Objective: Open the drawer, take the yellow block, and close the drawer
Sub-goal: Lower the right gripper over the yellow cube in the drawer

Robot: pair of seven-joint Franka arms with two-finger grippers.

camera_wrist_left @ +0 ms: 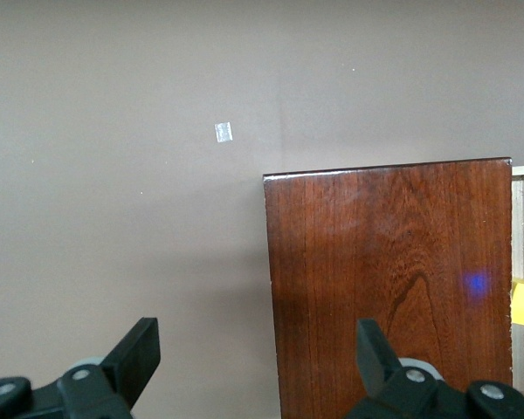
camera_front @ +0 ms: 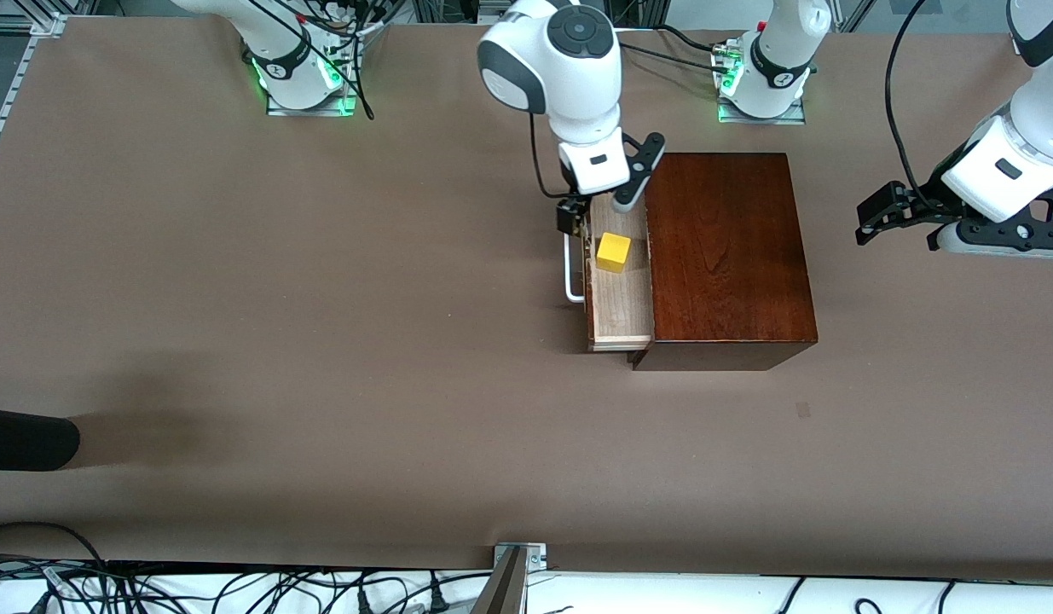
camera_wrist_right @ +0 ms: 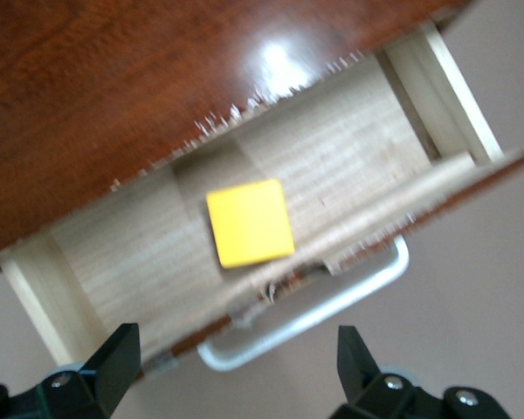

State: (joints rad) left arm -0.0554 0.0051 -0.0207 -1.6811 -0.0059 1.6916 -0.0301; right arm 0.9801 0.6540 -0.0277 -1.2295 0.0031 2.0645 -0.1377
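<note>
Yellow block (camera_wrist_right: 250, 223) lies in the drawer (camera_wrist_right: 349, 166) beneath the spread right tool (camera_wrist_right: 236, 362).

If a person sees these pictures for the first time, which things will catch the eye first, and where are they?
The bright yellow block lies in the pulled-out drawer of the dark wooden box, near the middle of the table. The right gripper hangs open over the drawer, above the block. The left gripper, open too, waits in the air at the left arm's end.
</note>
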